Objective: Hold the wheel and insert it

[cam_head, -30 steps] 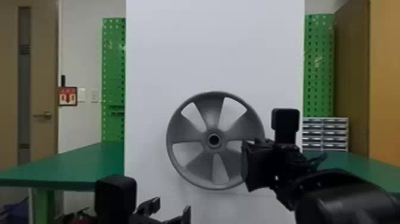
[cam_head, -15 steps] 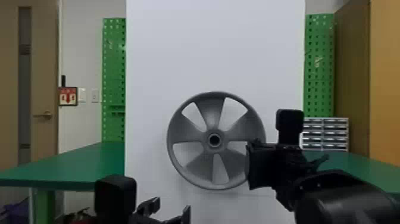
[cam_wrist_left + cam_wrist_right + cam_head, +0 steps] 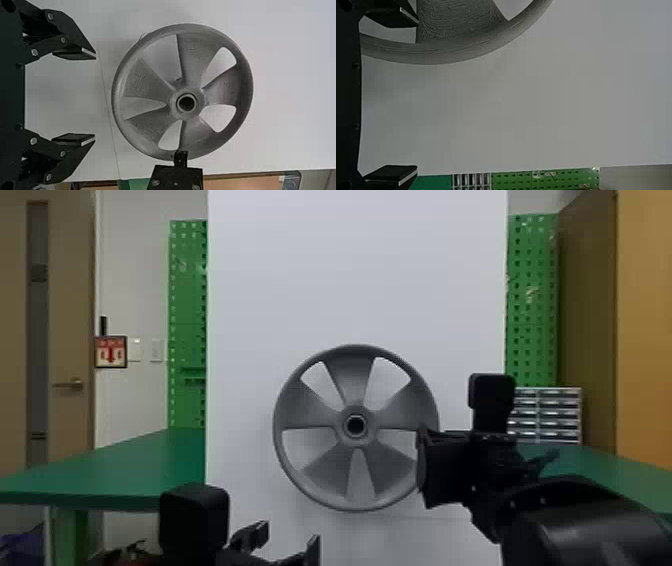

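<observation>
the right gripper (image 3: 417, 97) has edged outward, fingers parted, and the wheel (image 3: 354, 380), upright before the white panel (image 3: 350, 265), lies just inward of it, closer than to the open left gripper (image 3: 95, 97) lower down

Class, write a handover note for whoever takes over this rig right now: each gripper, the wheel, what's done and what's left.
Left gripper: open and holding nothing, low and to the left of the wheel.
Right gripper: open at the wheel's right edge, not clamped on it.
Wheel: upright in front of the white board, its hub facing the robot.
Done: the wheel is up at the board; whether it is fully inserted cannot be told.
Left: probably check the seating, push the wheel home if needed, then back the right gripper away.
</observation>
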Available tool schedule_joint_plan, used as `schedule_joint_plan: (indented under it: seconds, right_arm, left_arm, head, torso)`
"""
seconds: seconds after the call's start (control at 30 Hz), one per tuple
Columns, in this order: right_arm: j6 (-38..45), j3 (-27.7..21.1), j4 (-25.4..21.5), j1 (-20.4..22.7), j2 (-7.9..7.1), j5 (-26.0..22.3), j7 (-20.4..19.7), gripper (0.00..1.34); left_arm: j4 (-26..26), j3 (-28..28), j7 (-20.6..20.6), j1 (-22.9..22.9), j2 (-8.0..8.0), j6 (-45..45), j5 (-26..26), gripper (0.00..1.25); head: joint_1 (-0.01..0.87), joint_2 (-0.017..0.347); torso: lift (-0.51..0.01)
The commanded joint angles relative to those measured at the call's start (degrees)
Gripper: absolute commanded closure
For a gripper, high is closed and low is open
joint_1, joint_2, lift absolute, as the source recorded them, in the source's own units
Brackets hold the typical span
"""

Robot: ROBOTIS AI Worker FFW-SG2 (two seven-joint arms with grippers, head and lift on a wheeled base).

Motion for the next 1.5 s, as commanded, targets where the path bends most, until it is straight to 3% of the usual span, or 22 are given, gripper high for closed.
schedule_joint_plan:
  seconds: [0.0, 0.77, 1.2, 1.47]
  right_arm:
    - [-0.1, 0.0, 0.1, 0.0, 0.05, 0.1, 0.1, 0.0]
    - [-0.8, 0.2, -0.1, 0.4, 0.05, 0.1, 1.4, 0.0]
    - [2.4, 1.6, -14.7, 7.9, 0.05, 2.7, 6.7, 0.0]
    - [-1.6, 2.5, -18.1, 13.9, 0.05, 7.1, 12.5, 0.0]
  left_arm:
    - [-0.1, 0.0, 0.0, 0.0, 0.0, 0.0, 0.0, 0.51]
    - [-0.1, 0.0, 0.0, 0.2, 0.0, 0.0, 0.0, 0.51]
    - [-0.1, 0.5, 0.0, 0.4, -0.09, 0.0, 0.2, 0.51]
    - [-0.1, 1.3, 0.0, 0.6, -0.09, -0.1, 0.8, 0.51]
  head:
    - [0.005, 0.118]
    - [0.005, 0.118]
    - [0.005, 0.118]
    - [0.005, 0.118]
  torso:
    - [-0.477]
    - [-0.477]
    - [-0.477]
    - [-0.477]
